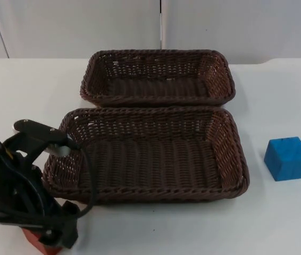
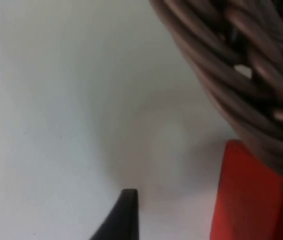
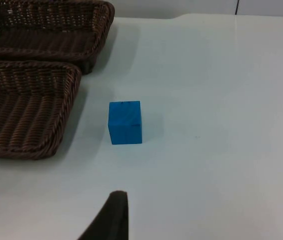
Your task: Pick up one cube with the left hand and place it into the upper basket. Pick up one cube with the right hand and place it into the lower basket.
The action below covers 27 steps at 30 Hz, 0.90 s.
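Note:
A red cube (image 1: pixel 33 238) lies at the table's front left, just outside the lower basket's (image 1: pixel 150 194) near left corner. My left gripper (image 1: pixel 56 236) is down at it, against the cube's right side. In the left wrist view the red cube (image 2: pixel 246 200) stands close under the woven basket rim (image 2: pixel 231 70). A blue cube (image 1: pixel 287 158) rests on the table to the right of the lower basket. The upper basket (image 1: pixel 157 55) stands behind it, with nothing inside either one. My right gripper (image 3: pixel 113 220) waits well back from the blue cube (image 3: pixel 125 122).
The two brown wicker baskets (image 3: pixel 69 95) sit almost touching in the middle of the white table (image 1: pixel 278 95). The grey partition wall (image 1: pixel 86 26) closes the far side. The left arm (image 1: pixel 12 175) leans over the lower basket's left end.

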Tool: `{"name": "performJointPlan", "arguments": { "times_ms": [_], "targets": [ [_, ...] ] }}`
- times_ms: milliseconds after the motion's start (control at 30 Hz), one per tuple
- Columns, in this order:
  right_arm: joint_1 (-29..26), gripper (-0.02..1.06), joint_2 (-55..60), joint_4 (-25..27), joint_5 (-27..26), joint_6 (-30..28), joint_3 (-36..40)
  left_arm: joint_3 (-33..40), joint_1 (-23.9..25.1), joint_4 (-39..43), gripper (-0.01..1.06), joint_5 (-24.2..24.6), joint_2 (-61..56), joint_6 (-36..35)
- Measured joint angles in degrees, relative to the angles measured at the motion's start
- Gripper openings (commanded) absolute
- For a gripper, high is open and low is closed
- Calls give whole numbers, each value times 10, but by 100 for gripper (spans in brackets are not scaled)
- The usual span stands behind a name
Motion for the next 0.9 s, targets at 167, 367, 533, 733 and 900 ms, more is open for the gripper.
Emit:
{"name": "performJointPlan", "arguments": {
  "times_ms": [167,367,533,733,900],
  "targets": [
    [0,105,0,0,0,0,0,0,0,-15,52,0,0,1],
    [0,105,0,0,0,0,0,-1,0,-22,0,22,0,3],
    [0,105,0,0,0,0,0,-1,0,-23,0,80,-2,-7],
    [0,105,0,0,0,0,0,-1,0,-23,0,123,-7,-22],
    [0,105,0,0,0,0,0,-1,0,-24,0,138,-42,-30]
  ]
}}
